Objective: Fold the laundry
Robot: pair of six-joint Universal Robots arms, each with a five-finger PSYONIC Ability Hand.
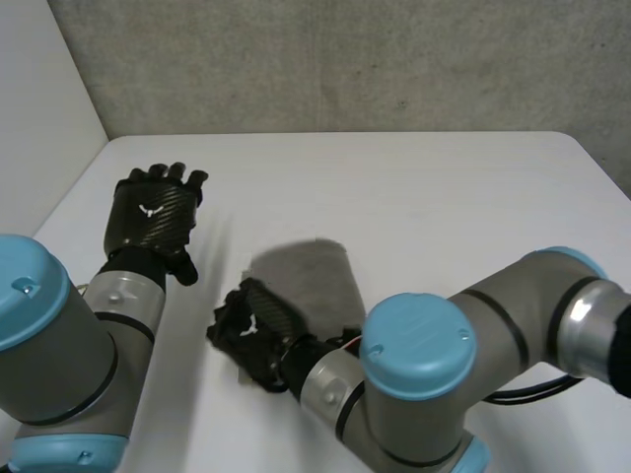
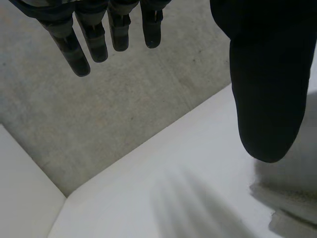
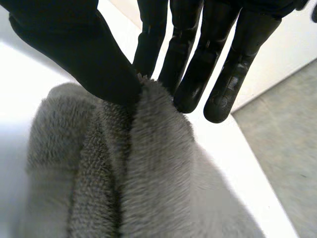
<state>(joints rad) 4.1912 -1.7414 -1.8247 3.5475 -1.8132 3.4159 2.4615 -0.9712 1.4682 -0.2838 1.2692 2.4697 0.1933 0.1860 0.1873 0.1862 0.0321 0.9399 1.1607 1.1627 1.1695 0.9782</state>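
A small grey fluffy towel [image 1: 308,278] lies folded on the white table [image 1: 414,187], near the front middle. My right hand [image 1: 251,330] is at the towel's near left edge. In the right wrist view, its thumb [image 3: 84,54] and fingers [image 3: 218,69] pinch a raised fold of the towel [image 3: 148,183]. My left hand [image 1: 153,212] hovers over the table's left side, apart from the towel, with fingers [image 2: 99,34] straight and thumb [image 2: 267,89] spread, holding nothing. An edge of the towel [image 2: 292,208] lies beyond that thumb.
A grey wall [image 1: 345,59] stands behind the table's far edge, and a white wall [image 1: 39,118] runs along its left side. My right arm [image 1: 463,365] crosses the front right of the table.
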